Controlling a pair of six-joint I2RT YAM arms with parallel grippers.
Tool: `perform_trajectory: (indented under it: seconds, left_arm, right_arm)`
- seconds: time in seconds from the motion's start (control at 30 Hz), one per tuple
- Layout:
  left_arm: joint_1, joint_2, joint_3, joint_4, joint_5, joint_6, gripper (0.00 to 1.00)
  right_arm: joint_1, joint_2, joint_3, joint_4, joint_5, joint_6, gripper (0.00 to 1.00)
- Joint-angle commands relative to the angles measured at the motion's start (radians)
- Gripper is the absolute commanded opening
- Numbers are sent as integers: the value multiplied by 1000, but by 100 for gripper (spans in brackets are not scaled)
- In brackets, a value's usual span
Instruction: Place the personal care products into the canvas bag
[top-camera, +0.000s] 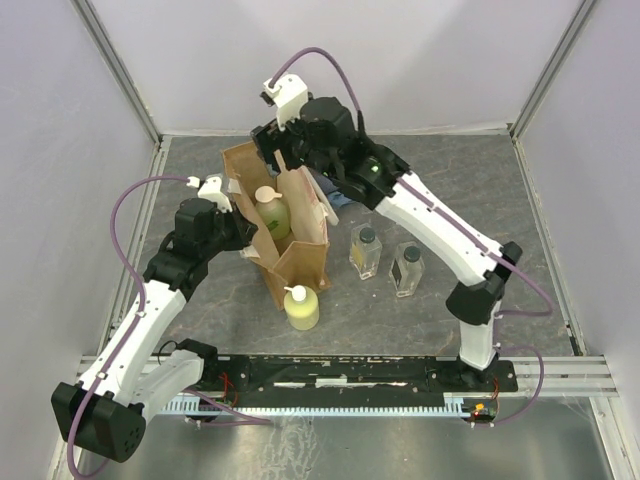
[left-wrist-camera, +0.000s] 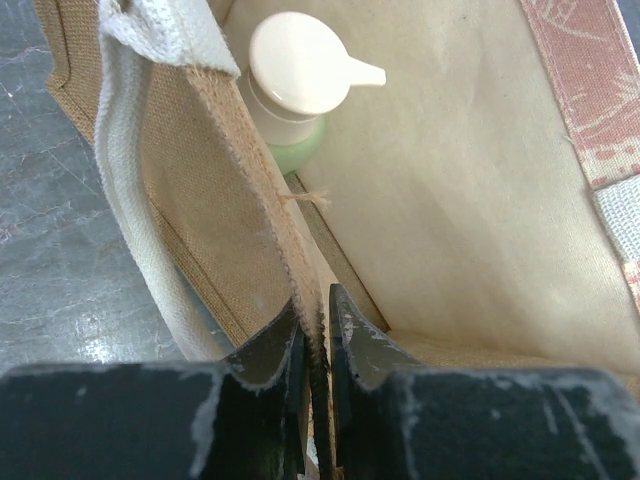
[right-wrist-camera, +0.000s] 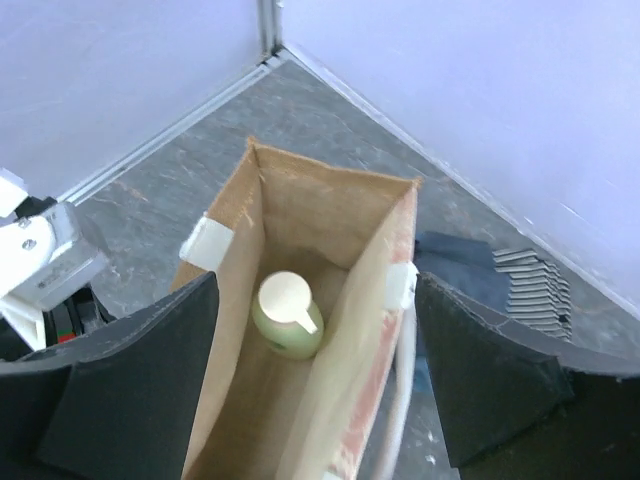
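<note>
1 of 4 in. The canvas bag (top-camera: 300, 258) stands upright at frame centre with its mouth open. The green bottle (top-camera: 270, 212) is inside it, upright on the bottom and close to one wall.

Left to go, all upright on the table:
- the yellow pump bottle (top-camera: 302, 308), just below the bag's near end, touching it or just beside it, can't tell which
- the first clear bottle (top-camera: 365, 252), right of the bag and apart from it
- the second clear bottle (top-camera: 407, 268), just right of the first

The folded cloths (right-wrist-camera: 520, 285) right of the bag's far end aren't part of the job.

The left arm comes in from lower left. The left gripper (left-wrist-camera: 315, 320) is pinched onto the bag's side wall at the rim, beside a handle. My read is that it's propping the mouth open.

The right arm arcs over from lower right. The right gripper (right-wrist-camera: 315, 310) hangs above the bag mouth pointing mostly sideways, fingers spread wide with nothing in them.
</note>
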Motion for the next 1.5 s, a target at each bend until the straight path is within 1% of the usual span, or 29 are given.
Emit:
perform_trajectory:
  seconds: [0.0, 0.1, 0.13, 0.2, 0.3, 0.37, 0.47, 0.53, 0.63, 0.83, 0.93, 1.27, 1.47]
  left_arm:
    - [-4, -9, -5, 27, 29, -23, 18]
    - [-5, -10, -4, 27, 28, -20, 18]
    - [-5, -10, -4, 27, 28, -18, 18]
    - [-5, -10, -6, 25, 25, -16, 19]
    - [-5, -8, -4, 24, 24, -12, 19]
    - [-5, -5, -3, 23, 26, -10, 19]
    - [-5, -2, -2, 23, 28, -10, 19]
    - [-6, -1, -2, 23, 28, -11, 19]
    - [-5, -1, -4, 23, 27, -10, 19]
    - [-5, -7, -7, 17, 24, -10, 19]
    - [-5, -11, -7, 14, 21, -10, 18]
    - [-5, -18, -5, 7, 20, -8, 18]
    - [-5, -22, -4, 2, 19, -7, 18]
  right_arm:
    - [18, -134, -112, 4, 155, -19, 88]
    - [17, -266, -278, 4, 300, -38, 93]
    - [16, -301, -329, -14, 366, -41, 94]
    - [13, -364, -419, -67, 452, -36, 97]
    - [6, -461, -557, -139, 519, -2, 98]
    - [-2, -525, -644, -162, 534, 25, 98]
    - [-19, -600, -751, -186, 511, 70, 98]
    - [-31, -624, -792, -198, 476, 97, 98]
    - [-34, -636, -847, -197, 421, 133, 99]
    - [-35, -644, -958, -122, 274, 184, 99]
    - [-35, -632, -990, -95, 235, 198, 99]
    - [-51, -524, -1038, -29, 210, 207, 100]
    - [-71, -463, -1053, 2, 197, 213, 97]
